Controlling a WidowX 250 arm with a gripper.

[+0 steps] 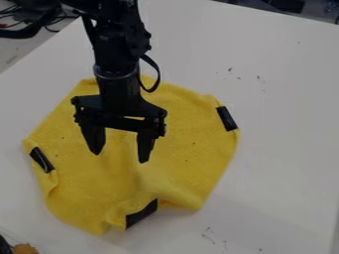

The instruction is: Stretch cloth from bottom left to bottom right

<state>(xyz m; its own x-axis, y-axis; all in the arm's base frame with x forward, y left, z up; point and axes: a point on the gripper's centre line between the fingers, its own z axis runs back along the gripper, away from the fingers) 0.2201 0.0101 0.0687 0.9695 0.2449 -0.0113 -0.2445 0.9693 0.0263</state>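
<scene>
My gripper [120, 155] hangs over the middle of the yellow cloth [182, 134], its two fingers spread apart with nothing between them. The cloth lies on the white table with rumpled lower edges and a fold at the left side. Black strips mark it at the left edge [41, 159], the upper right edge [227, 118] and the bottom edge [141, 214]. Part of the cloth's upper area is hidden behind the arm and gripper.
The white table [285, 149] extends on all sides of the cloth, with small dark marks above right and below. Cables [53, 22] lie past the table's edge at the upper left. A small brown-orange object [25, 248] sits at the bottom left corner.
</scene>
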